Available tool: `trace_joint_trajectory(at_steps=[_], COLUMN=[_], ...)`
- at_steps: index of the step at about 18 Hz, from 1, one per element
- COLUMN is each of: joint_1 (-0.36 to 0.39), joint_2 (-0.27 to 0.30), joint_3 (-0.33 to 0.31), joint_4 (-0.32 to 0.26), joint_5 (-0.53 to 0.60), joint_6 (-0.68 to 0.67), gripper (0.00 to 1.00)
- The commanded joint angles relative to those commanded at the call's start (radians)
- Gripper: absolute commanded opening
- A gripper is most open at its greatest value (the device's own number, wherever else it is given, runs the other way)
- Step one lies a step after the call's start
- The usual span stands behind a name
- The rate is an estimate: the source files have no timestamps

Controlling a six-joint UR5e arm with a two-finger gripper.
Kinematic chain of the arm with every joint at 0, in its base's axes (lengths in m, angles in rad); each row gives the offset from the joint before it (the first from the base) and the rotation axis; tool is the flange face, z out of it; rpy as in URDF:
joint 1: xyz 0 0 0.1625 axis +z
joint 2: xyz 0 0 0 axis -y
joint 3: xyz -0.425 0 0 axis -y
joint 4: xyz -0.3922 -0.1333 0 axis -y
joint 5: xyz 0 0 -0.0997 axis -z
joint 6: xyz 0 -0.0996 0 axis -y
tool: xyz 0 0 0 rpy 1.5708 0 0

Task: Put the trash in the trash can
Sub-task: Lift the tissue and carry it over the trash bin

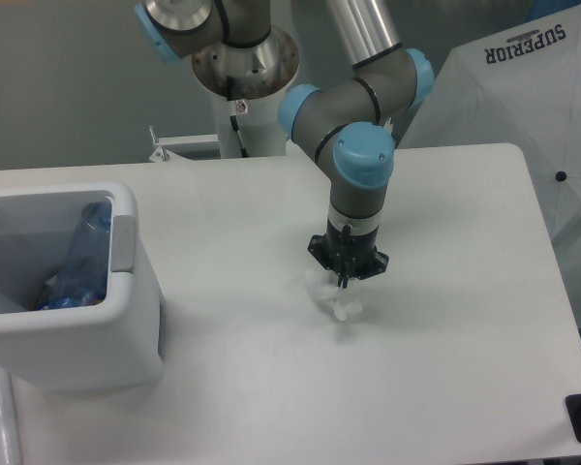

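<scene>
White tissue wad [335,298] (crumpled) pinched under the gripper [345,287]

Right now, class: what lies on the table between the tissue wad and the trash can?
Nothing. In the fixed camera view, bare white table runs from the tissue wad to the trash can.

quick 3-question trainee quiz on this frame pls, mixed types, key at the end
1. True or false: the bottle lies on the table.
2. What does the gripper have between its fingers?
A. a bottle cap
B. the tissue wad
C. nothing
3. Fill in: the trash can stands at the table's ____ edge in the camera view.

Key:
1. False; it is inside the trash can.
2. B; the fingers look closed on it, low over the table.
3. left
</scene>
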Motion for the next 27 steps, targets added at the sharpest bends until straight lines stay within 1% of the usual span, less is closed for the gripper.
trace_joint_trajectory(at_steps=[2,4,6,9,12,15,16,18,21,24,25,27], joint_1=[0.000,-0.006,-0.015,-0.049,-0.074,-0.138,-0.164,-0.205,-0.276,-0.325,-0.339,-0.350], joint_2=[0.005,0.005,0.003,0.000,0.003,0.026,0.032,0.070,0.093,0.109,0.113,0.144], joint_3=[0.061,0.117,0.187,0.290,0.371,0.417,0.424,0.422,0.411,0.404,0.396,0.359], joint_4=[0.002,0.009,0.014,0.015,0.015,0.017,0.017,0.017,0.017,0.014,0.012,0.014], joint_5=[-0.117,-0.186,-0.212,-0.228,-0.261,-0.313,-0.314,-0.314,-0.314,-0.320,-0.321,-0.320], joint_6=[-0.136,-0.264,-0.399,-0.563,-0.727,-0.778,-0.798,-0.806,-0.807,-0.807,-0.798,-0.753], gripper=[0.07,0.07,0.07,0.07,0.07,0.07,0.07,0.07,0.07,0.07,0.07,0.07])
